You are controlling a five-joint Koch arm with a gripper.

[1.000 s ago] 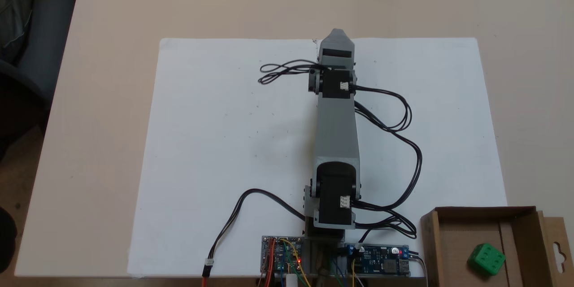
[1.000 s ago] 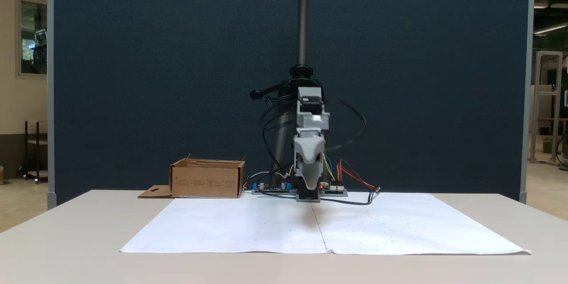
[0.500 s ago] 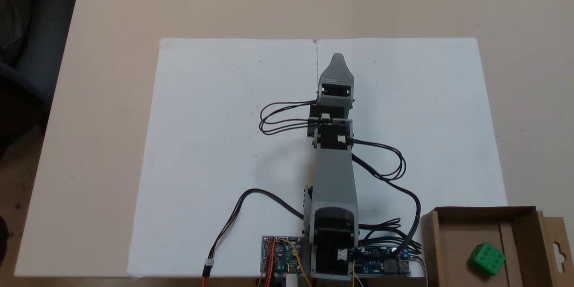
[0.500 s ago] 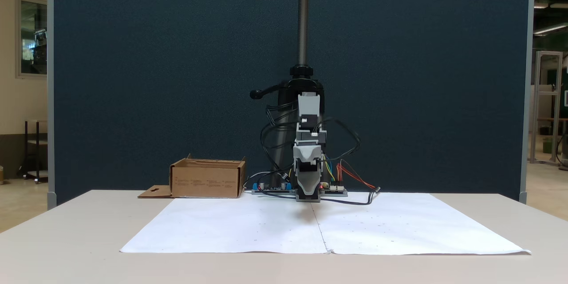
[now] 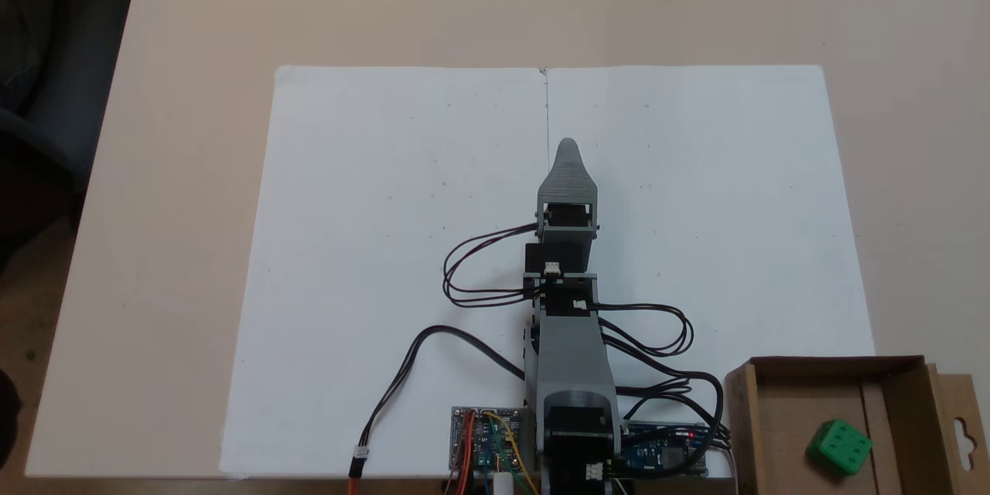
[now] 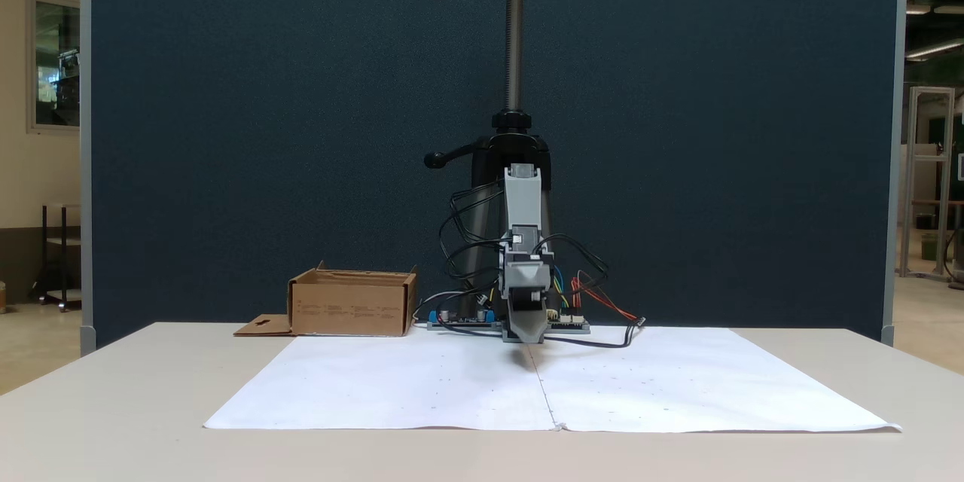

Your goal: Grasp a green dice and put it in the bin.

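Note:
The green dice [image 5: 839, 447] lies inside the bin [image 5: 797, 418], near its right side in a fixed view. That bin is a low brown cardboard box at the bottom right; it stands at the left in a fixed view [image 6: 352, 309], where its walls hide the dice. My gripper [image 5: 567, 148] points away from the base over the middle of the white paper, far from the bin. It hangs low over the sheet [image 6: 527, 337]. A single grey tip shows in both fixed views, with nothing seen in it.
The white paper sheet [image 5: 387, 247] covers the middle of the beige table. Circuit boards [image 5: 486, 441] and looping black cables [image 5: 657, 332] sit around the arm's base. The bin's flap [image 5: 963, 425] sticks out to its right. A camera stand pole [image 6: 514, 30] rises behind the arm.
The arm has folded back toward its base, pulling the gripper from the paper's far edge to its middle and lower over the sheet. The dice has stayed in the bin.

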